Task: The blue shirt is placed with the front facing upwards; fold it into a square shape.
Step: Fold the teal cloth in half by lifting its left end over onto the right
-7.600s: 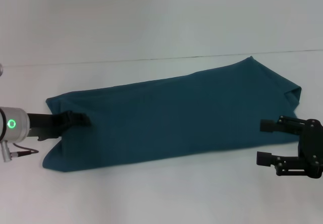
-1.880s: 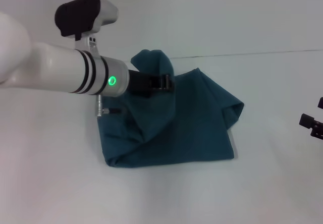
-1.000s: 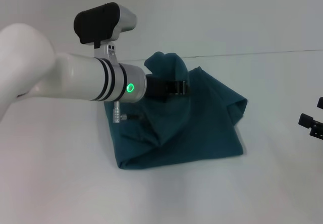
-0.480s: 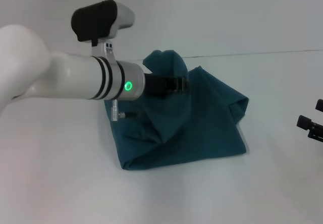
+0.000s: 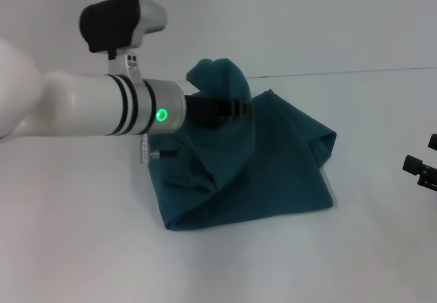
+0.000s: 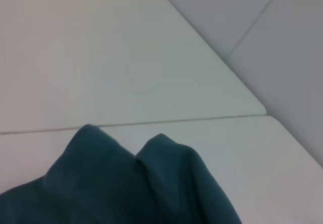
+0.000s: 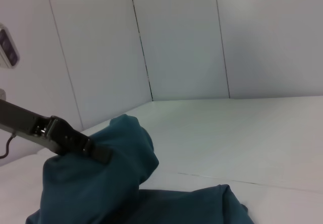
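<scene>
I have the left claw (image 5: 240, 107) clamped on a bunched hump of the blue shirt (image 5: 273, 173), holding that fold raised above the rest of the cloth, which lies in a rough heap on the white surface (image 5: 82, 248). The right claw (image 5: 422, 168) sits at the surface's right edge, well apart from the shirt; I cannot tell how far open it is.

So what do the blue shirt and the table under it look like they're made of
The dark teal-blue shirt looks like soft matte knit fabric, probably cotton: it drapes and bunches in rounded folds where the left pincer lifts it. The white table looks smooth, hard and matte, perhaps laminate; a thin seam line crosses it.
</scene>
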You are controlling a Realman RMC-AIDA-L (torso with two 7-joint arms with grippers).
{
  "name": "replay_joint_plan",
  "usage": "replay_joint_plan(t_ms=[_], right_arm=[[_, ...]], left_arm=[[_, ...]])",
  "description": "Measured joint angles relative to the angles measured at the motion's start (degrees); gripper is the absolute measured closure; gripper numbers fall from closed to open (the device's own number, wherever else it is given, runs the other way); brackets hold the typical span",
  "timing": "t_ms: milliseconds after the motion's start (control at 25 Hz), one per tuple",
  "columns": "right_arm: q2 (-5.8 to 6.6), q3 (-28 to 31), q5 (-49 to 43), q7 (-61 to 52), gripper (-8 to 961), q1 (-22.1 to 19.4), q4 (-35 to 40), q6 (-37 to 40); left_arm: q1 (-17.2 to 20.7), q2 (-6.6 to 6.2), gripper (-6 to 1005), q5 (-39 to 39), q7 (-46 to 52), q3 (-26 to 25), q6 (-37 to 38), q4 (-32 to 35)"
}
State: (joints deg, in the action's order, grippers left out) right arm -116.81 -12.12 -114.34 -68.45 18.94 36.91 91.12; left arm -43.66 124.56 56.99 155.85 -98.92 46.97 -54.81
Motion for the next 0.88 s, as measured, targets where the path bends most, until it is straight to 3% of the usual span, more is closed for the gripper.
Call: replay_joint_plan(t_ms=[280, 640, 880], right_arm=[[0.04, -0.30, 0.00, -0.05, 71, 0.22, -0.01, -0.51], [0.12, -0.32, 0.00, 0.15, 71, 0.25, -0.45, -1.03], [0.18, -0.45, -0.01, 0.16, 70, 0.35, -0.45, -1.51]], left_arm=[[-1.62, 0.06, 855, 1.45, 0.00, 2.55, -1.50, 0.82], [-5.57, 0.08, 853, 5.65, -0.11, 2.86, -7.91, 10.10], [-6.00, 0.09, 851, 11.32, -0.12, 3.86, -12.19, 11.66]])
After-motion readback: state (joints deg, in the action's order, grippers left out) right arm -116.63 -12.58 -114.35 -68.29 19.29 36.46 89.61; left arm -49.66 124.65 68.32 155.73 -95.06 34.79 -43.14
